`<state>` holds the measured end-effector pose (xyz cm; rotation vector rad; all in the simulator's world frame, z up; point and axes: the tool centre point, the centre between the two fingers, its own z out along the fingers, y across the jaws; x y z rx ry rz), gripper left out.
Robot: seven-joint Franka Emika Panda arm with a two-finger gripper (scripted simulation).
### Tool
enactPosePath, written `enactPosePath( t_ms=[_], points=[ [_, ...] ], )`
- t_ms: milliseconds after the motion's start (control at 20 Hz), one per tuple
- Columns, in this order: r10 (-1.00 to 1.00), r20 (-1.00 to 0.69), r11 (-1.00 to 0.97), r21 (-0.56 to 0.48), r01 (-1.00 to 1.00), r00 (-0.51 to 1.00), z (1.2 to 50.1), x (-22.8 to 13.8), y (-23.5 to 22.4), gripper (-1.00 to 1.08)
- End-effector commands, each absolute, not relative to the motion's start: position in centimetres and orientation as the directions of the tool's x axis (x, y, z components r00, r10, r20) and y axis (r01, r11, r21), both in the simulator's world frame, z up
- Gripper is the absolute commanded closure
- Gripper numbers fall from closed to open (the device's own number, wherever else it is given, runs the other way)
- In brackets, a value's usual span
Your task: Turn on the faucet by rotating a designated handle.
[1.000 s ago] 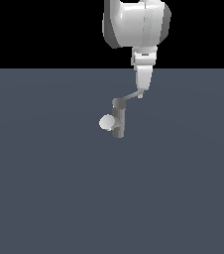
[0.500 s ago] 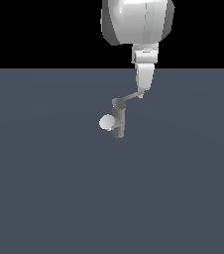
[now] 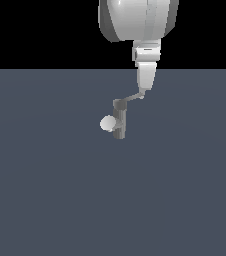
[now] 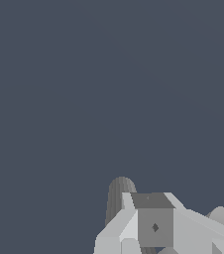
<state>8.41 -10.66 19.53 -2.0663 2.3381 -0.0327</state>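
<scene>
One gripper [image 3: 142, 94] touching the handle [image 3: 130, 98] tip.
Faucet [image 3: 119, 120] is standing mid-worktop [image 3: 45, 190], handle angling up toward the exterior view's right; gripper opening cannot be told.

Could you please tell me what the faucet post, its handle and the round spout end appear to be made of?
These are simulator renders, so it is a guess. The faucet post looks like dark grey matte metal or plastic: flat shading, no glints. The handle is a lighter grey bar, equally matte, possibly metal. The spout end is pale, almost white, smoothly shaded, like plastic or ceramic. No texture settles it.
</scene>
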Motion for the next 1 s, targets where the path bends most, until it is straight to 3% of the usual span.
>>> enactPosePath(
  t_ms=[0,200,950],
  points=[
    [-0.991,0.000,0.133,0.000,-0.991,-0.133,18.2,6.8,-11.2,1.08],
    [-0.992,0.000,0.127,-0.035,-0.991,-0.127,19.8,7.5,-10.9,1.08],
    [-0.991,0.000,0.131,-0.011,-0.991,-0.131,18.7,3.2,-7.4,1.08]
  ],
)
